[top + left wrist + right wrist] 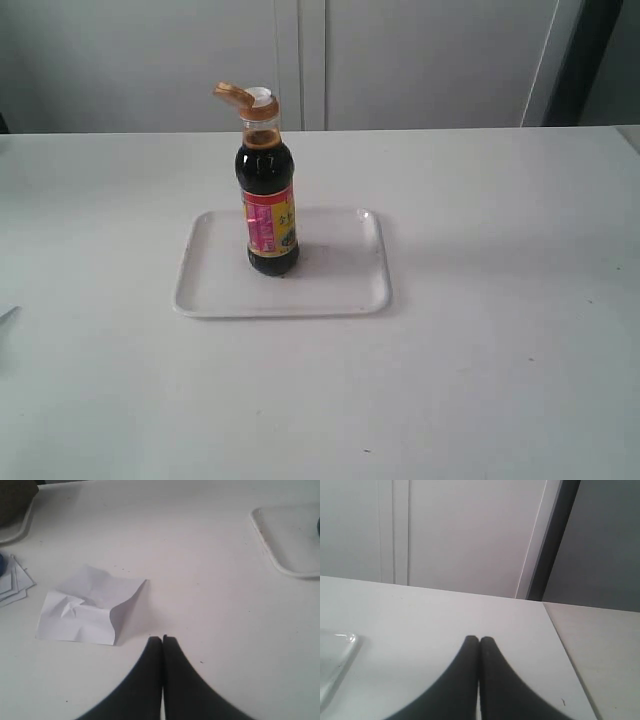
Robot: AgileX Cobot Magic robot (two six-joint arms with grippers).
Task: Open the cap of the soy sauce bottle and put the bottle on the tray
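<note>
White table point(500, 350), tray point(210, 290), upright soy sauce bottle point(268, 215)

One soy sauce bottle point(268, 210) on show, wearing one cap point(248, 101), flipped open. One tray point(330, 285) under it, and one worktop point(480, 350) carrying the lot. On the left wrist view: one crumpled sheet of paper point(85, 605), plus a small stack of papers point(12, 582) at the edge, number of sheets impossible to call. Two hands counted: the left hand point(162, 639), the right hand point(479, 640), each with two fingers pressed together.
</note>
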